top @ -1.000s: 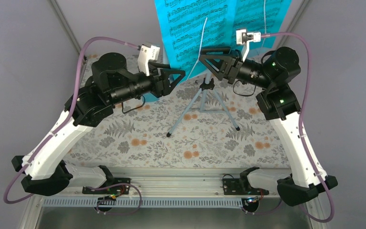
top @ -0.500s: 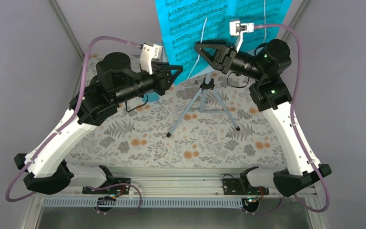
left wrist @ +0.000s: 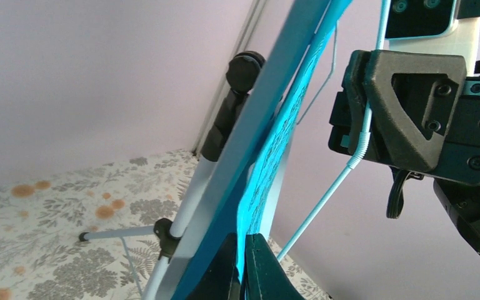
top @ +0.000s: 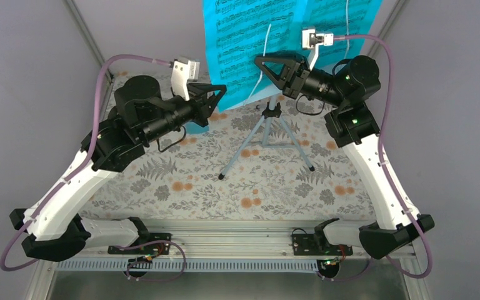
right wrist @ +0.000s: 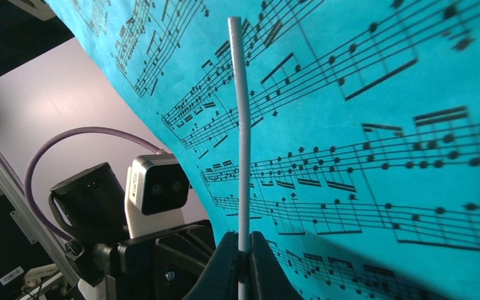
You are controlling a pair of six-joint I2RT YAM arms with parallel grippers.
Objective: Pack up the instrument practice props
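Judged early in packing. Clamps left gripper [left wrist: 242, 265] narrow on lower edge of teal sheet-music pages [top: 244, 37], paper between its fingertips. Pinches page-holder wire [right wrist: 242, 125] in right gripper [right wrist: 240, 256], pages just behind. Counts nothing stowed: sees music stand [top: 270, 114] upright on its tripod below both grippers, pages on its desk. Leaves pulling pages, folding stand; cannot place metronome.

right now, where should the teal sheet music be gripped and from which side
Pinch the sheet music at its free lower left edge, edge-on from the left, where the left end effector grips. It stands thin and upright on the music stand, and the wire retainer in the right end effector crosses its face.
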